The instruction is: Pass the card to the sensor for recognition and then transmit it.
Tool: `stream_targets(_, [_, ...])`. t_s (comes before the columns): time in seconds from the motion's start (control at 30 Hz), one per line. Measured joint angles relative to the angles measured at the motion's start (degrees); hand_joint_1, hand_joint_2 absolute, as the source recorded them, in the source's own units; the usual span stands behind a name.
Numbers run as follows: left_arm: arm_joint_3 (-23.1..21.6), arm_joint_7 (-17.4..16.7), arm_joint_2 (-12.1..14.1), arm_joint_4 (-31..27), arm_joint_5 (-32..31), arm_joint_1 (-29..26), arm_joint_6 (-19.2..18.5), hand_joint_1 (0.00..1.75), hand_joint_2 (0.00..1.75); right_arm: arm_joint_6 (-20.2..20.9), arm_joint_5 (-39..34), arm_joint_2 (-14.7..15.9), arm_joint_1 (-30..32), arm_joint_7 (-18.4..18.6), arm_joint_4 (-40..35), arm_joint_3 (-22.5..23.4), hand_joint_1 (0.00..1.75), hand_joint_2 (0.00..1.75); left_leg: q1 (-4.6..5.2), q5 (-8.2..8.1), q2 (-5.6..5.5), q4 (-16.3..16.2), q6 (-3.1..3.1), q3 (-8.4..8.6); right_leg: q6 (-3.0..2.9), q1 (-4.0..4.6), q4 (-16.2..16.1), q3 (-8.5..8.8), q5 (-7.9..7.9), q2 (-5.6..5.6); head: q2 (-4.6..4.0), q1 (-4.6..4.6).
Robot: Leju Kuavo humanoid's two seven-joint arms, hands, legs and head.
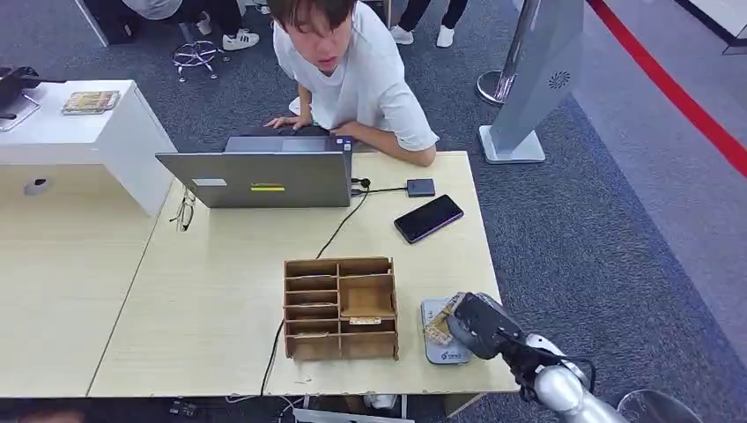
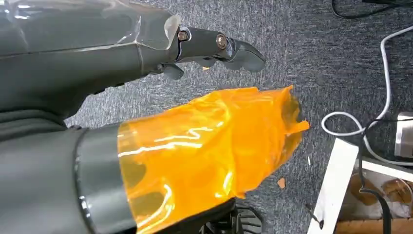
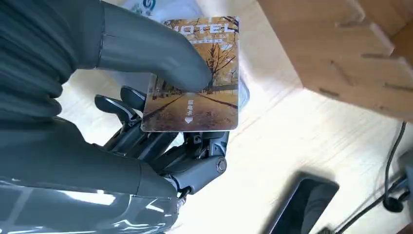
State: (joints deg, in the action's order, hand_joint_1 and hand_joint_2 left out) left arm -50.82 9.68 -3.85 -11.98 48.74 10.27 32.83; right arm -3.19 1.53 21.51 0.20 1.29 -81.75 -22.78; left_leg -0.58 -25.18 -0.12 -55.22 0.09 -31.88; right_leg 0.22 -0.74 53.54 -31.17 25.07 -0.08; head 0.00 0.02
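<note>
Hotel card pinched under thumb of right hand, held over grey sensor pad at near right table edge. Wooden organizer just beside on left; phone farther back, free tabletop between. Left hand above carpet, fingers apart, holding nothing.

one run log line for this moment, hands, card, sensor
right hand: holds hotel card | card: over grey sensor pad beside wooden organizer | left hand: holds nothing, over carpet
</note>
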Motion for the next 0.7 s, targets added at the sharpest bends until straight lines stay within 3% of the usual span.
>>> stream_targets(0.7, [0.07,-0.55,-0.04,0.00,-0.87,0.02,0.00,0.00,0.00,-2.49,6.86,-1.96,-0.68,2.25,3.12,1.53,1.75,1.75,0.00,0.00,0.01,0.00,0.00,0.02,0.00,0.00,0.00,0.01,0.00,0.00,0.00,-0.02])
